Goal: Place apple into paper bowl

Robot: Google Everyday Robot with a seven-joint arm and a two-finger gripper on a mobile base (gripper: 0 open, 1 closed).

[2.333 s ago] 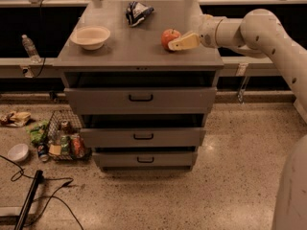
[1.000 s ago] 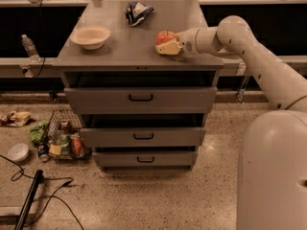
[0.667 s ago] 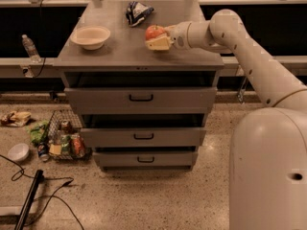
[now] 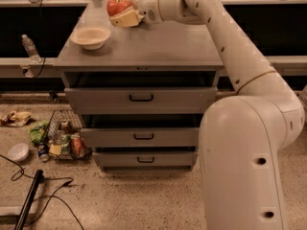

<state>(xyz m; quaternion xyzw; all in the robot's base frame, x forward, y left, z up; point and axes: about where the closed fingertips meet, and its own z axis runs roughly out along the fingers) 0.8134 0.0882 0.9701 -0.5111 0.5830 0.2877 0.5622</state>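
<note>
The red-orange apple [image 4: 118, 5] with a short stem is held in my gripper [image 4: 123, 13], whose cream fingers [image 4: 126, 19] close around its lower side. The gripper holds it in the air above the grey cabinet top [image 4: 158, 44], a little right of and behind the paper bowl. The cream paper bowl [image 4: 90, 36] sits empty on the left part of the cabinet top. My arm reaches in from the right across the top.
The cabinet has three drawers with dark handles [image 4: 141, 98]. A water bottle [image 4: 30, 47] stands on a ledge at left. On the floor at left are a wire basket of packets [image 4: 64, 142], a small white bowl [image 4: 18, 152] and cables [image 4: 38, 186].
My gripper has carried the apple from the right of the cabinet top leftward and upward, toward the bowl. The view has not shifted.
</note>
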